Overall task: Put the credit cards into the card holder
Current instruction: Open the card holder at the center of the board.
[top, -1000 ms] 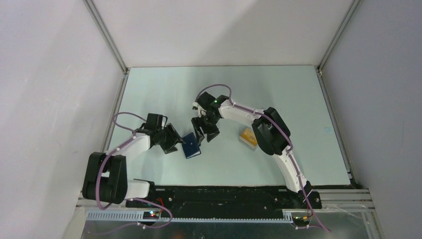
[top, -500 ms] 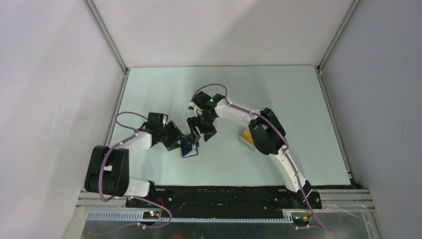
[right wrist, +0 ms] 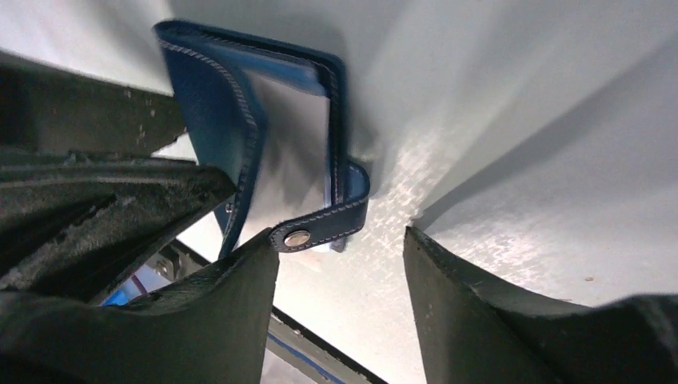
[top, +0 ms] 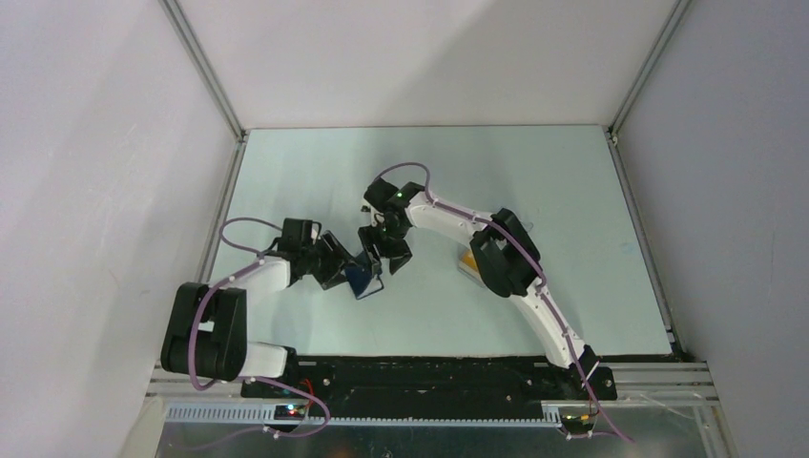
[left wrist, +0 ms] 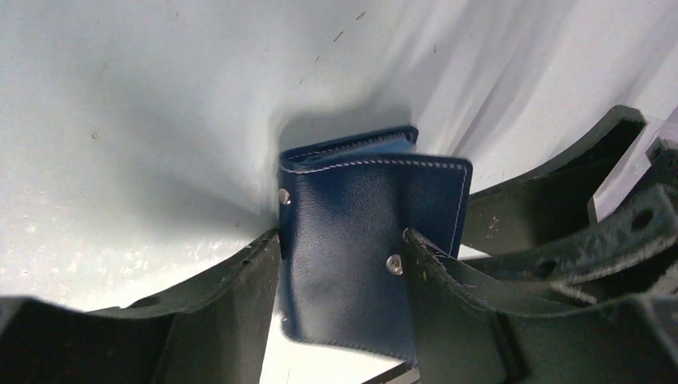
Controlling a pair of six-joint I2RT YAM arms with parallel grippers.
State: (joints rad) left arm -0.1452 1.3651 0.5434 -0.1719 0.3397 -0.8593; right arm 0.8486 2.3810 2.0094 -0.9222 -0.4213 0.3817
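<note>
**Pale bench, blue card holder lying with its cover lifted between two arms**

Nearest the camera, a black rail [top: 429, 377] at the front edge of the bench [top: 315, 172] carries both arm bases. From there the arms reach inward and meet left of the middle.

The left fingers [left wrist: 232, 304] stand wide apart with the card holder [left wrist: 344, 232] between them, one by its edge and one over its cover, not gripping it. The right fingers [right wrist: 480, 312] are spread wide with the holder's strap and bare bench in the gap. The tip of one just touches the holder's strap [right wrist: 320, 228] beside its metal snap.

The navy holder lies on the surface with its cover lifted. From the left wrist its stitched front faces the camera, and its long side runs out along the fingers. Two small snaps [left wrist: 392, 263] show on it. From the right wrist it gapes open in a narrow V, the cover standing away from the inner pocket.

Off to the right, well apart from the holder, an orange sliver of the credit cards [top: 466, 260] shows beside the right arm's elbow [top: 501, 253], which hides most of them.

Beyond, the pale blue-green surface runs back to plain white walls [top: 429, 57] with metal corner posts [top: 205, 67].
</note>
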